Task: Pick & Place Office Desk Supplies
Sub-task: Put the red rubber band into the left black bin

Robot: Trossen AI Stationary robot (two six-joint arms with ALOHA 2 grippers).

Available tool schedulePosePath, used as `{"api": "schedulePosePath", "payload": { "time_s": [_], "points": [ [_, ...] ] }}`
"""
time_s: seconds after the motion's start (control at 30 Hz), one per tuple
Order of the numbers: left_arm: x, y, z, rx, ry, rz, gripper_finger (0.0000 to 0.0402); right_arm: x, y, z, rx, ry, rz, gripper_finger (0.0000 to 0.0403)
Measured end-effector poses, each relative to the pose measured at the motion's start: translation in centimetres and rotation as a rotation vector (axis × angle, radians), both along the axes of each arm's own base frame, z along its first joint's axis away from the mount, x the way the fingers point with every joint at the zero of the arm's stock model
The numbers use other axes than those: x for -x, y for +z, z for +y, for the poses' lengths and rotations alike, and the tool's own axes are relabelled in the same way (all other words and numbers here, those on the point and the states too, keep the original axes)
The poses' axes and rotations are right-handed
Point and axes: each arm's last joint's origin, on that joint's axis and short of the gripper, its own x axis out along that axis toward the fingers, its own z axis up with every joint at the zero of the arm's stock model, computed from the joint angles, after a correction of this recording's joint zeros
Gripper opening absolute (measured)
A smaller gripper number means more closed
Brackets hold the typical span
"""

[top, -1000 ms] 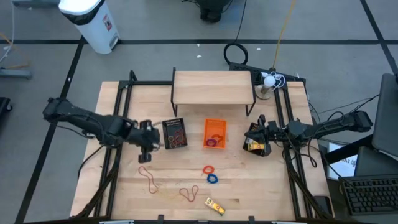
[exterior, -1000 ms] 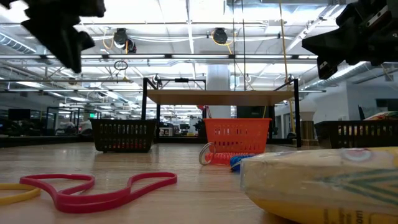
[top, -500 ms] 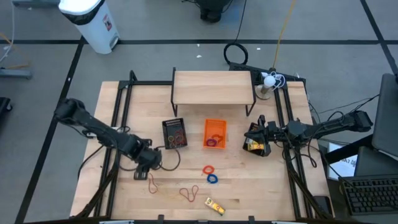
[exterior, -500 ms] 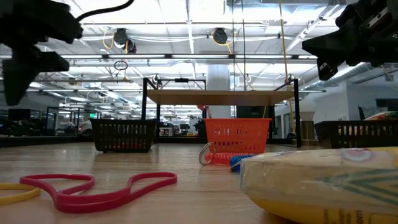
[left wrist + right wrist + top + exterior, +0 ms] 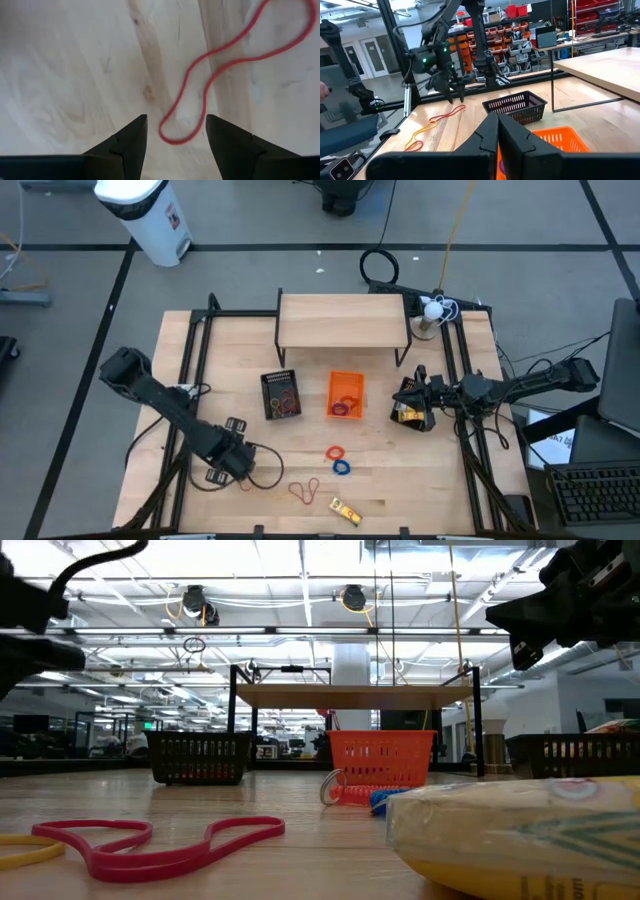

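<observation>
**Left gripper poised over a red rubber band**

High view: I see the left gripper (image 5: 228, 465) at the table's near left, above the thin red rubber band (image 5: 243, 481); the right gripper (image 5: 412, 402), far right, waits shut.

Left wrist view: jaws half open, straddling the band's (image 5: 220, 75) end loop. I judge it light, limp, flat-lying; I would pinch that loop.

Red rubber band (image 5: 225, 75): cut off at the left wrist frame's edge; loop end lying between the fingertips.
Yellow packet (image 5: 520, 835): blurred, cropped by the low frame's right edge.
Left gripper (image 5: 228, 468): hiding part of the band beneath it from above.
Black basket (image 5: 281, 394) contents: small red and yellow loops.
Right basket (image 5: 412, 404): partly covered by the right gripper (image 5: 408, 399).
</observation>
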Motion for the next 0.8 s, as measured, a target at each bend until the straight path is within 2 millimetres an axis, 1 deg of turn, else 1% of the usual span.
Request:
{"api": "schedulePosePath", "payload": {
  "time_s": [0.13,0.3,0.4,0.53,0.6,0.67,0.8],
  "points": [
    [-0.3,-1.5,-0.7,-0.023,-0.034,0.032,0.0205,0.0,0.0,0.0,-0.007,-0.001,0.000,0.0004],
    [-0.6,-2.9,-1.7,0.015,-0.068,0.053,0.0205,0.0,0.0,0.0,-0.007,-0.001,0.001,0.0002],
    [-0.9,-3.3,-2.2,0.037,-0.085,0.042,0.0205,0.0,0.0,0.0,-0.007,-0.001,0.002,0.0004],
    [-1.1,-3.9,-2.4,0.024,-0.089,0.026,0.0201,0.0,0.0,0.0,-0.007,-0.002,0.004,0.0003],
    [-1.2,-4.1,-2.5,0.024,-0.089,0.025,0.0188,0.0,0.0,0.0,-0.007,-0.002,0.003,0.0001],
    [-1.2,-4.1,-2.5,0.029,-0.091,0.024,0.0162,0.0,0.0,0.0,-0.007,-0.002,0.004,0.0001],
    [-1.3,-4.1,-2.5,0.038,-0.091,0.025,0.0088,0.0,0.0,0.0,-0.007,-0.002,0.004,0.0003]
  ]
}}
